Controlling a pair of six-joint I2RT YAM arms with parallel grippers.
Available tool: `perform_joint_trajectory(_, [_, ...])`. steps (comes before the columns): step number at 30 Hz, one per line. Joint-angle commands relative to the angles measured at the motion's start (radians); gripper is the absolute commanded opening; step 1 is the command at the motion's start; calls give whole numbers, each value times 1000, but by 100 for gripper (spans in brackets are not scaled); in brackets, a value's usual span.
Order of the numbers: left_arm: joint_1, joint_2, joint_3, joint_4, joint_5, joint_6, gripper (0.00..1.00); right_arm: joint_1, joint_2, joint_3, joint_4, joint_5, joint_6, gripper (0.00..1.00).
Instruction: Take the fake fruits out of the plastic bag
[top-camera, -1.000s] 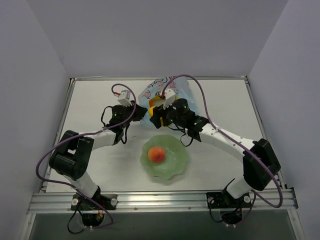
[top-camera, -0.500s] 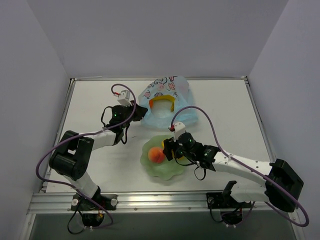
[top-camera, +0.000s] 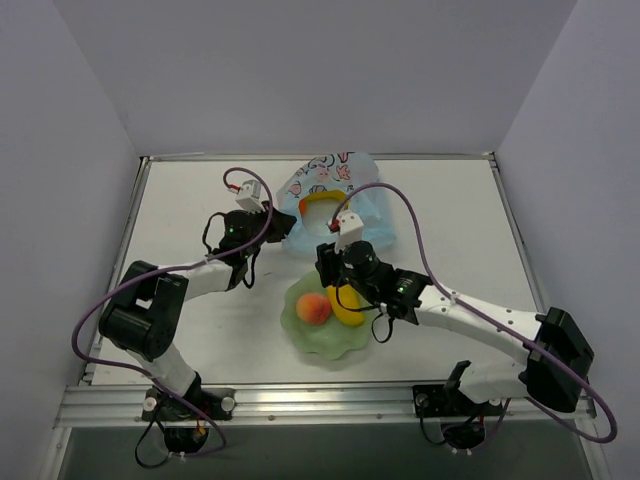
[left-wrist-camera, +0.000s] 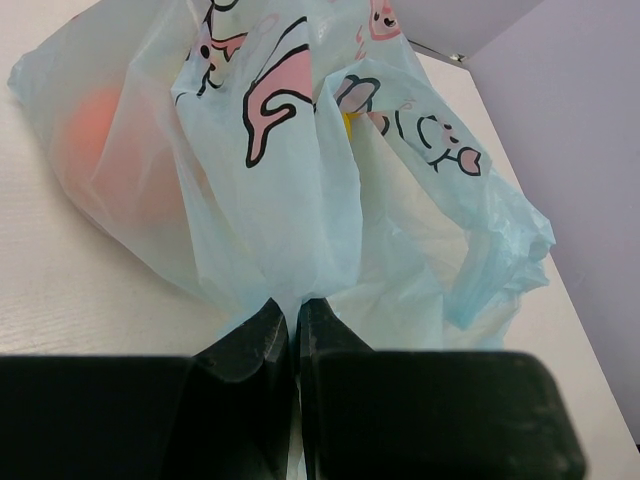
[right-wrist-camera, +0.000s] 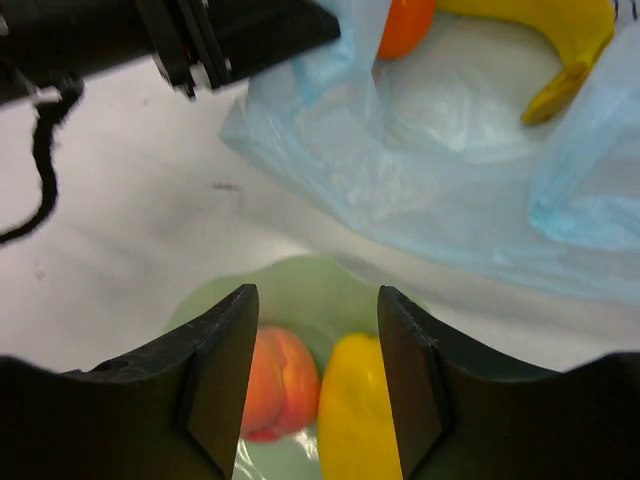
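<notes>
Nearest the arm bases, the pale green bowl (top-camera: 330, 346) sits on the counter (top-camera: 200, 200) and holds two of the fake fruits: the peach (top-camera: 314, 308) and the mango (top-camera: 347, 304), lying side by side and touching. The right pincer (right-wrist-camera: 313, 300) hangs directly over the far part of the bowl. Its fingers are spread, with nothing pinched between them, and both fruits show below the gap in the right wrist view. Just beyond the bowl, to the left, the left pincer (left-wrist-camera: 293, 312) is pressed together on a gathered fold at the near edge of the plastic bag (left-wrist-camera: 300, 200), pinning it in place. The bag lies crumpled near the counter's far edge, its mouth turned toward the bowl. Inside the opening, the banana (right-wrist-camera: 540, 30) curves across the far side and the orange (right-wrist-camera: 405, 25) rests beside it. The left wrist view also shows a pink-orange shape through the film, which cannot be identified. Judged step: two fruits are delivered and the right arm is between placements, so the task looks partly complete. The next move calls for the right pincer to advance with its fingers apart into the bag mouth and close on the banana or the orange. The left pincer should hold its pinch so that the thin film does not drag along.
</notes>
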Motion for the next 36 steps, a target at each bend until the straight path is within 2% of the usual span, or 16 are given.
perform_joint_trajectory(1, [-6, -37, 24, 62, 18, -9, 2, -10, 94, 118, 65, 104, -62, 45])
perform_joint_trajectory(2, [-7, -37, 23, 64, 18, -9, 2, -24, 141, 158, 82, 120, -70, 39])
perform_joint_trajectory(3, [-7, -35, 24, 65, 18, -11, 2, -35, 166, 178, 113, 135, -75, 26])
perform_joint_trajectory(6, [-9, -35, 24, 67, 24, -15, 2, -100, 280, 256, 151, 158, -64, 8])
perform_joint_trajectory(10, [-18, -46, 27, 67, 28, -20, 2, -185, 466, 339, 202, 137, -70, 1])
perform_joint_trajectory(18, [-47, -43, 40, 67, 35, -23, 2, -366, 678, 490, 202, 172, -119, 2])
perform_joint_trajectory(22, [-55, -26, 41, 67, 36, -23, 2, -426, 735, 550, 196, 189, -116, 7])
perform_joint_trajectory(25, [-56, -24, 29, 62, 35, -25, 2, -438, 778, 585, 183, 213, -98, 15])
perform_joint_trajectory(26, [-56, -31, 14, 62, 29, -23, 2, -443, 794, 591, 185, 203, -75, 24])
perform_joint_trajectory(28, [-62, -34, 1, 53, 19, -19, 2, -444, 803, 593, 196, 178, -63, 34])
perform_joint_trajectory(29, [-62, -40, -5, 50, 16, -14, 2, -443, 809, 591, 206, 155, -57, 46])
perform_joint_trajectory(30, [-62, -43, -13, 50, 15, -14, 2, -444, 814, 590, 213, 144, -49, 49])
perform_joint_trajectory(32, [-62, -52, -26, 47, 10, -9, 2, -447, 820, 583, 232, 129, -31, 60])
perform_joint_trajectory(36, [-66, -52, -17, 32, 10, 4, 2, -455, 858, 605, 242, 80, -18, 62])
